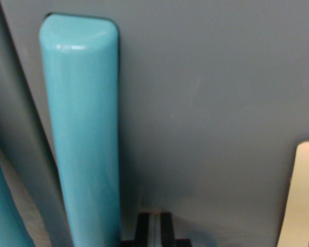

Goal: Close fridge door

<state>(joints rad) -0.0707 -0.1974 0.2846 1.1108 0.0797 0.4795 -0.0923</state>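
The grey fridge door [211, 103] fills almost the whole wrist view at very close range. A glossy turquoise handle [85, 134] runs upright down the door on the wrist view's left, its rounded top near the upper edge. At the bottom middle a black and grey piece of my gripper [154, 229] pokes up, close to or touching the door just right of the handle. Only that small part shows, so its fingers cannot be made out.
The door's edge slants down the far left, with another turquoise shape [2, 211] and a pale surface beyond it. A cream-coloured label [304, 200] with purple print sits on the door at the lower right.
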